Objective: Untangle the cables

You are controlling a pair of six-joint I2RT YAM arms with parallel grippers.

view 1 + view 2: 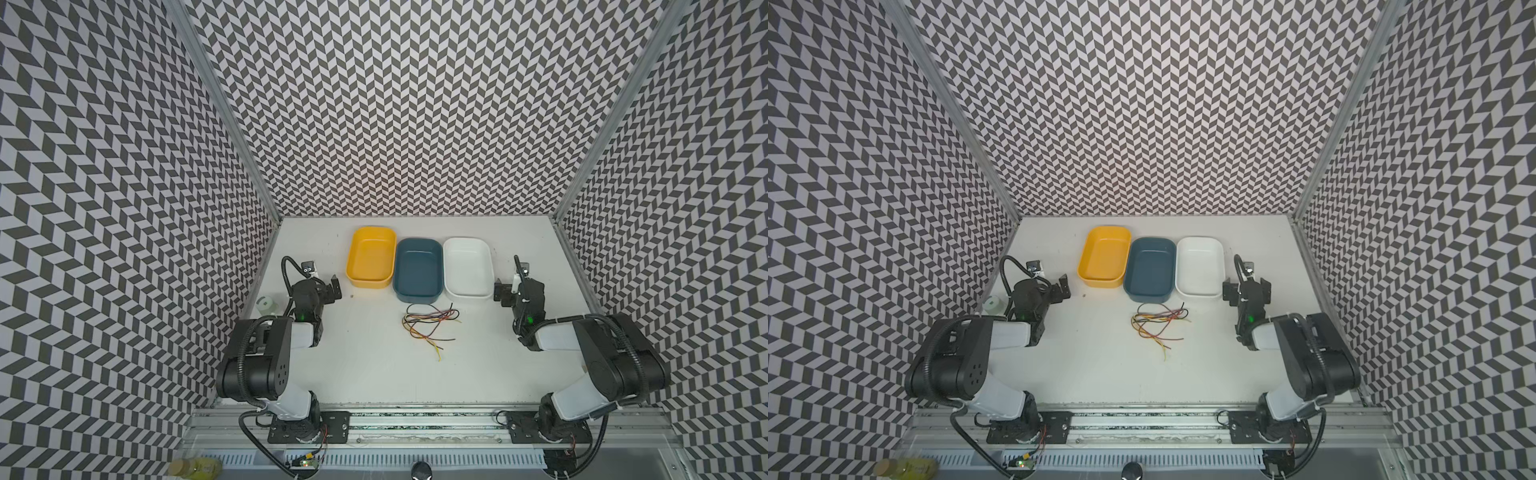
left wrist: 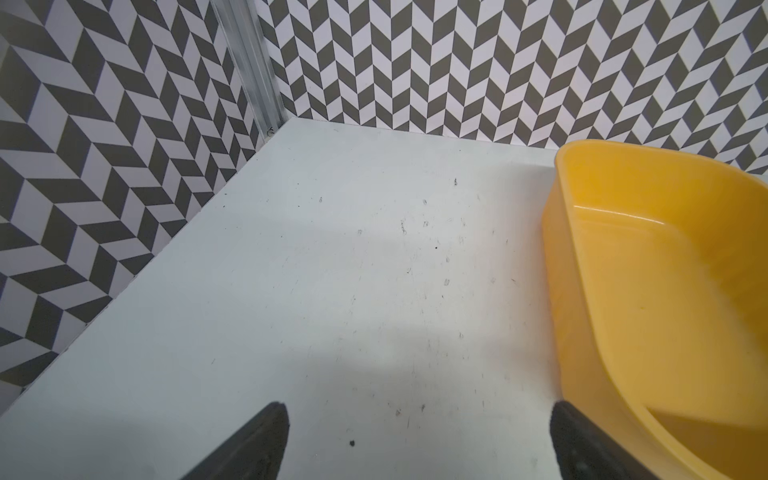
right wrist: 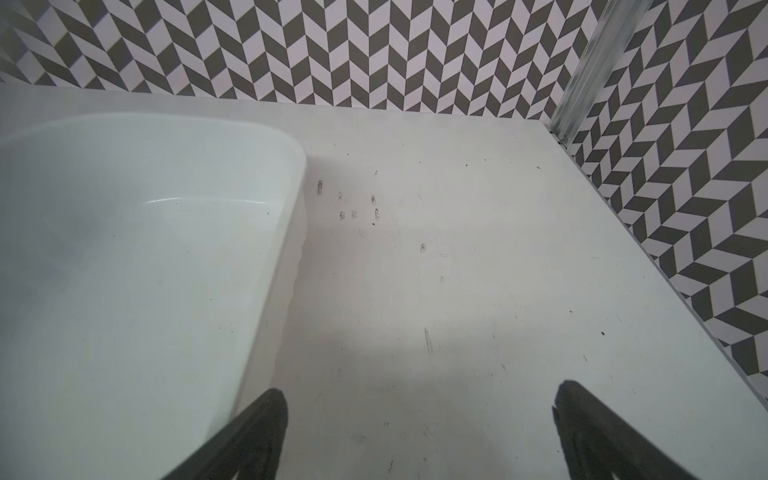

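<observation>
Red, orange, yellow and dark strands make up the cables (image 1: pixel 430 328). They lie in one loose tangle near the middle of the white table (image 1: pixel 374 382), just on the near side of the blue tray (image 1: pixel 417 297) and not touching it. One yellow end trails toward the near edge.

To the left of the blue tray stands the yellow tray (image 1: pixel 370 284), and to its right the white tray (image 1: pixel 467 295). All three are empty.

The left gripper (image 2: pixel 419 415) sits just left of the yellow tray and the right gripper (image 3: pixel 419 399) just right of the white one. Both are well apart from the tangle. Each has its jaws spread wide with nothing between them.

As I judge it, the main risk is that the strands are thin, lie flat and cross one another. A pinch could take several at once and drag the whole tangle, or a pull could tighten a crossing. Either arm swinging inward could also nudge the tray beside it.

The count is one tangle, three trays, two arms and two grippers. The strands overlap too much for me to count them.
</observation>
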